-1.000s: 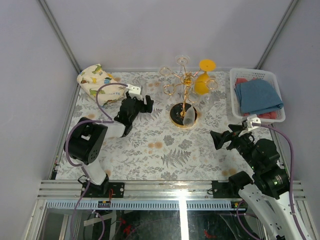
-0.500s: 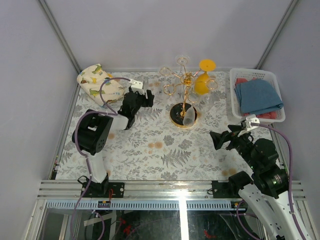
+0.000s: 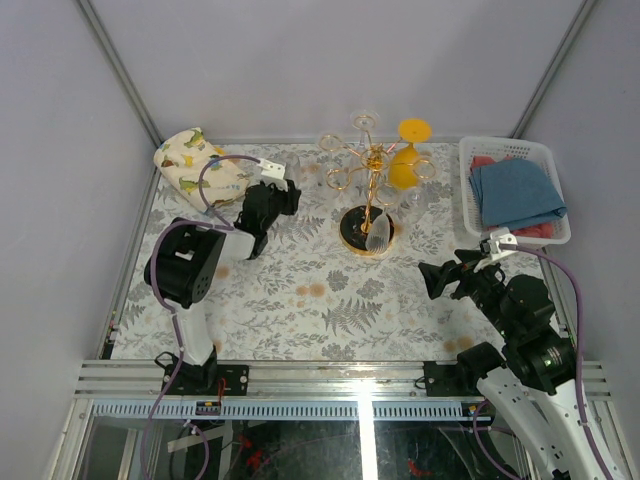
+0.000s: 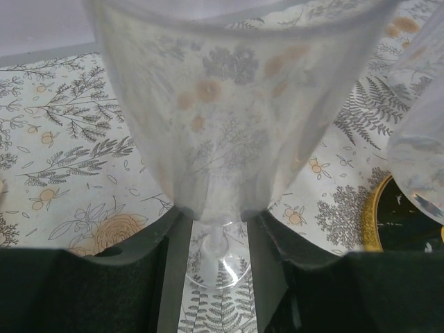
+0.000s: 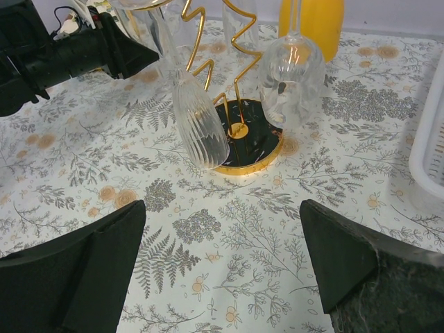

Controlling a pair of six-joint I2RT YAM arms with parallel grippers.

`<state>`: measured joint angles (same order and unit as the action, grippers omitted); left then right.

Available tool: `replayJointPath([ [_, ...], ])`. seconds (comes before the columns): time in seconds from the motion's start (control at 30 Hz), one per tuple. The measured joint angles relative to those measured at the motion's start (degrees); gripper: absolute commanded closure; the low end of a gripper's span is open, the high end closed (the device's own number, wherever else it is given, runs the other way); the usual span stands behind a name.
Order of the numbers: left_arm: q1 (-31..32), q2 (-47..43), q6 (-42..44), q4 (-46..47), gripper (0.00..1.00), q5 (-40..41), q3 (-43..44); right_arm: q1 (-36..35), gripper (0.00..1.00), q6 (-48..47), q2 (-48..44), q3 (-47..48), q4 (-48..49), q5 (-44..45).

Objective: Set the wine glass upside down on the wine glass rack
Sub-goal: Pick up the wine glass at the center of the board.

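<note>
A clear wine glass [image 3: 297,173] stands upright on the floral table, left of the rack. In the left wrist view its bowl [image 4: 236,104] fills the top and its stem [image 4: 216,239] stands between my fingers. My left gripper [image 3: 286,192] is closing. Its fingers [image 4: 173,277] straddle the stem low under the bowl, with a gap on both sides. The gold wine glass rack [image 3: 368,165] has a black gold-rimmed base [image 5: 257,149]. My right gripper [image 3: 446,276] is open and empty, near-right of the rack, and also shows in the right wrist view [image 5: 222,257].
On the rack hang a yellow glass [image 3: 404,166], a ribbed clear glass [image 5: 200,128] and a rounder clear glass [image 5: 291,80], all upside down. A white basket [image 3: 466,185] with a blue cloth [image 3: 515,190] stands back right. A patterned cloth bundle [image 3: 192,158] lies back left.
My left gripper has moved toward the back and slightly right, up to the standing wine glass, so its fingers now straddle the stem. The right arm has barely moved.
</note>
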<state>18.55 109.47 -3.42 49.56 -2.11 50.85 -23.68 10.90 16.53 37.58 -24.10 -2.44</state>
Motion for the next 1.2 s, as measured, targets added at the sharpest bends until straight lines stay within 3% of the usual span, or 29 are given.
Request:
replayJointPath([
  [0.6,0.0,-19.4,-0.3,1.3,0.7,-4.0,-12.8,0.0,0.01,0.0,0.2,-0.3,0.4,0.0],
  [0.87,0.0,-22.1,-1.5,1.8,0.72,-5.0,-17.3,0.0,0.0,0.0,0.2,-0.3,0.4,0.0],
  [1.2,0.0,-30.6,-5.2,-1.0,0.97,-5.8,-20.0,0.0,0.0,0.0,0.3,-0.3,0.4,0.0],
])
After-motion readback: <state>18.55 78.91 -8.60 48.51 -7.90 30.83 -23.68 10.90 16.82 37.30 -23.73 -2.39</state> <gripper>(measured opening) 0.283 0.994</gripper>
